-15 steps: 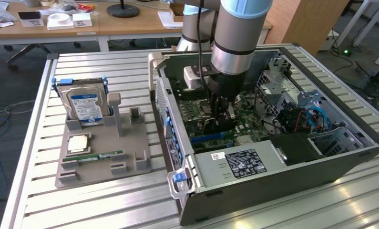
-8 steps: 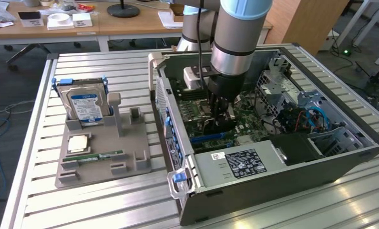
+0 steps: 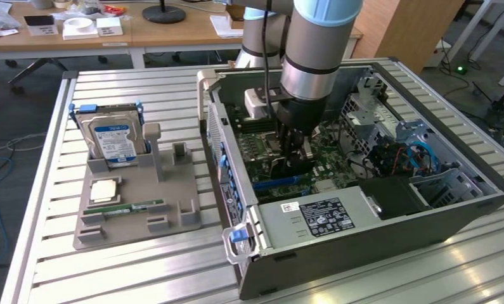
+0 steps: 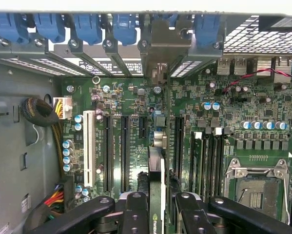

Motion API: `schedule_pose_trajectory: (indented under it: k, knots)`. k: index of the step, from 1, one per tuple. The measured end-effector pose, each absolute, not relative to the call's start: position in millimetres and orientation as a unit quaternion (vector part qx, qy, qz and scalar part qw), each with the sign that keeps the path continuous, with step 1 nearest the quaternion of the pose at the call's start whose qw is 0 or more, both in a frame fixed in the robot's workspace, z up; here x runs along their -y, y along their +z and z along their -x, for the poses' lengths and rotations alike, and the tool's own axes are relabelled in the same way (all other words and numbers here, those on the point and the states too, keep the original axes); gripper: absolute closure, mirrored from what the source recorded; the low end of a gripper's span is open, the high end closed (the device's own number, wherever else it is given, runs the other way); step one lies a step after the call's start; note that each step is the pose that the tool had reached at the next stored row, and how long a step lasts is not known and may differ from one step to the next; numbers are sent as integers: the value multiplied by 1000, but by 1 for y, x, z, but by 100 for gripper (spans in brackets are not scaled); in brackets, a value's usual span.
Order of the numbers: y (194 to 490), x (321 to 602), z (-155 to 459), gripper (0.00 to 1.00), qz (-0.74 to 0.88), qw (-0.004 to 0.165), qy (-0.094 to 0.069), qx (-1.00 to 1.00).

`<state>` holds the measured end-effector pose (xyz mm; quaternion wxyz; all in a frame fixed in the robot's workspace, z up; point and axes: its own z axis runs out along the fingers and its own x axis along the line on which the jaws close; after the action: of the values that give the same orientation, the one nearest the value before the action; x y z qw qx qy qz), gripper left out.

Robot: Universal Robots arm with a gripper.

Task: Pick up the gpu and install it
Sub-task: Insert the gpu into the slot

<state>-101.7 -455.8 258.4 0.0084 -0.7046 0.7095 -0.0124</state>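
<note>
Inside open PC case (image 3: 387, 240): pincer (image 4: 159, 200) clenched on gpu (image 4: 156, 165), card edge-on, upright over mobo (image 4: 223, 112), black slot rows either side. Seated or not: can't tell. Case on slatted bench (image 3: 133, 272).

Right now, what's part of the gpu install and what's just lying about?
In the job: gpu, fingers clamping it, motherboard slots, PC case.
Lying about: hard drive, RAM stick, square chip, grey holder tray.

We see a green motherboard (image 4: 126, 97), blue latches (image 4: 87, 24), a black gripper (image 4: 158, 202), and the gpu (image 4: 155, 170), seemingly dark green with a pale edge.
</note>
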Motion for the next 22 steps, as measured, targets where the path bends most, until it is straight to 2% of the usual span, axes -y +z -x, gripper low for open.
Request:
schedule_pose_trajectory:
  k: [22]
  knots:
    - [256, 456, 103, 74, 705, 8, -12, -709]
